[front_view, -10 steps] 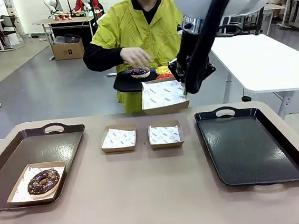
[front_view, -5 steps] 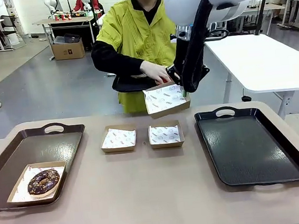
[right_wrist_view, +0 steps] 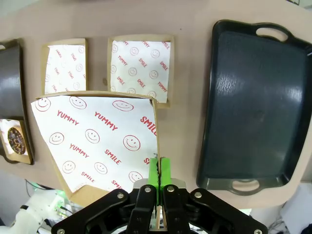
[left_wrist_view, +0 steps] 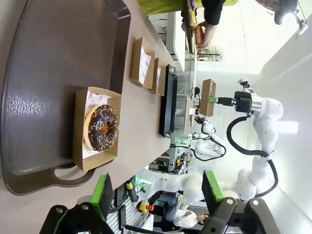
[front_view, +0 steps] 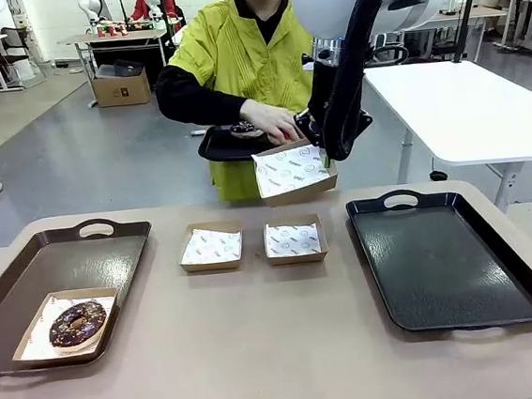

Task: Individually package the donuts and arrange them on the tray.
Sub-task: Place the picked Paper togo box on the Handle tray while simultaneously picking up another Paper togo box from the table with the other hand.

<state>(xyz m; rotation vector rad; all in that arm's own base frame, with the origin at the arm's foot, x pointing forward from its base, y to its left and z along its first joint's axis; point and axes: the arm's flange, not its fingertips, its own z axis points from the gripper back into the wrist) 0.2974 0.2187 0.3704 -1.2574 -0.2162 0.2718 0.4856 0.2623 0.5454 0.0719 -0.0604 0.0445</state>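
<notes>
Front view: right fingers (front_view: 325, 161), on the arm reaching in from the upper right, clamped on the edge of a cardboard box (front_view: 292, 171) lined with printed white paper; the box is held tilted in the air beyond the far edge of the worktop (front_view: 263, 360), just beside the person's hand (front_view: 273, 123). That hand lies over a dark donut (front_view: 244, 128) on a small black tray (front_view: 216, 150) which the person holds. On the worktop, from left to right: a brown tray (front_view: 74, 260) bearing a lined box (front_view: 30, 343) with a chocolate donut (front_view: 77, 324) with coloured sprinkles in its near right corner; two empty lined boxes (front_view: 211, 247) side by side in the middle; a large black tray (front_view: 441, 258). Left wrist view: left fingers (left_wrist_view: 101, 192) apart, green pads facing each other, holding nothing, above the handle end of the brown tray (left_wrist_view: 48, 58). The chocolate donut (left_wrist_view: 101, 127) sits in its box on that tray; the two empty boxes (left_wrist_view: 141, 62) and the large black tray (left_wrist_view: 168, 97) lie farther off, and the right arm holds its box (left_wrist_view: 208, 96) in the distance. Right wrist view: right fingers (right_wrist_view: 155, 173) together, pinched on the side wall of the held box (right_wrist_view: 97, 141), whose smiley-printed lining faces the camera. Below it on the worktop: the two empty boxes (right_wrist_view: 140, 66), the large black tray (right_wrist_view: 253, 97) to one side, and at the opposite edge the chocolate donut (right_wrist_view: 15, 138) in its box.
</notes>
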